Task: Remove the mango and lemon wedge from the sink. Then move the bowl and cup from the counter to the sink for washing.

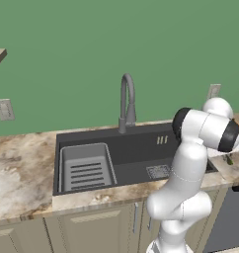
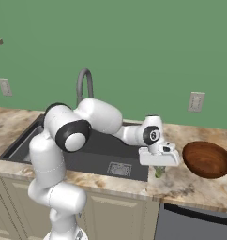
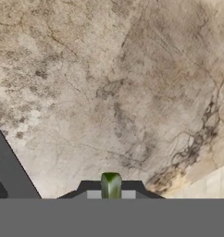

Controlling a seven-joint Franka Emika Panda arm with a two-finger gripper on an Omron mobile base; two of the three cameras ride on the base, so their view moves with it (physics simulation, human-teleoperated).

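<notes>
the pincer (image 3: 111,189) grips the lemon wedge (image 3: 110,184) above open counter (image 3: 109,92), beside the sink (image 2: 21,143) edge.

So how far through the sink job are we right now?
The dark grey sink basin looks clear of fruit. In hand: the gripper is shut on the small yellowish-green lemon wedge, over the marbled stone counter. The wide reddish-brown bowl sits on the counter, unmoved. I can't see the mango or cup.

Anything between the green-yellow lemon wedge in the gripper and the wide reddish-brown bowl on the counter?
Nothing: in the right base view, bare marbled counter separates the lemon wedge, pinched in the gripper, from the reddish-brown bowl.
</notes>
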